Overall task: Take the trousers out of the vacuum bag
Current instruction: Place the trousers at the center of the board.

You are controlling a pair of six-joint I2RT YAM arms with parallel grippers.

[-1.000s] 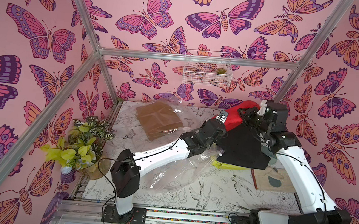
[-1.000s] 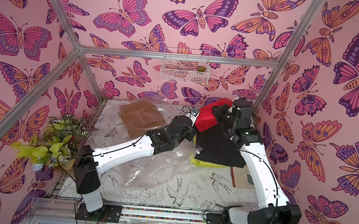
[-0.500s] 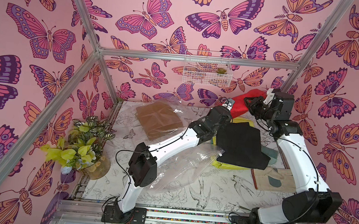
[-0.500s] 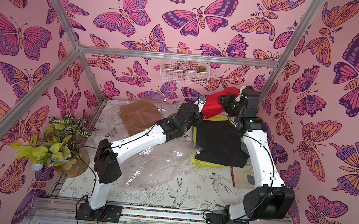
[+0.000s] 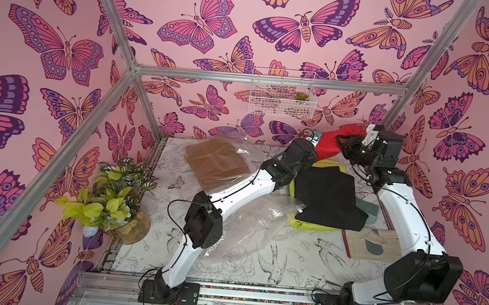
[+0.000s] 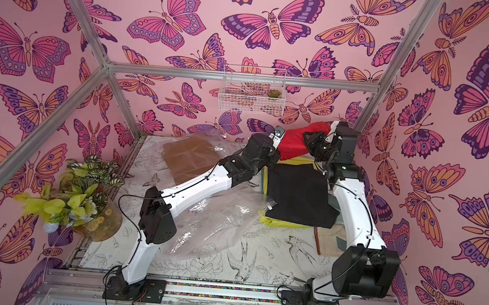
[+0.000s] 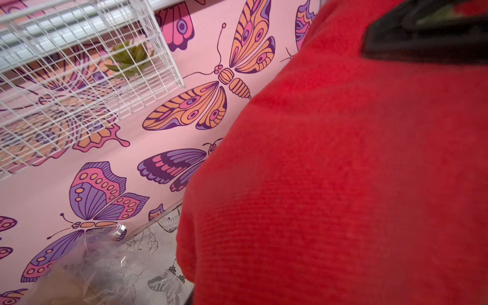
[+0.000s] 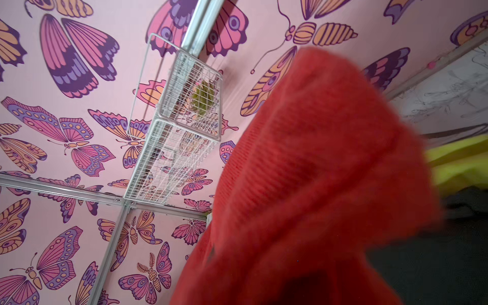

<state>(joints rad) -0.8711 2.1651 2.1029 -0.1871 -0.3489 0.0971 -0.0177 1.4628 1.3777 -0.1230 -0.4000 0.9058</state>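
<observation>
Both arms hold the red trousers [image 5: 329, 147] up | left hand [image 5: 315, 138] and right hand [image 5: 343, 140] clamped on them | black trousers [image 5: 327, 198] lie out below the hands | brown trousers [image 5: 216, 164], well off the left hand, seemingly remain in the vacuum bag [image 5: 248, 230]

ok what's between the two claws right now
The red trousers, bunched up, span from the left claw to the right claw; both top views show it.
</observation>
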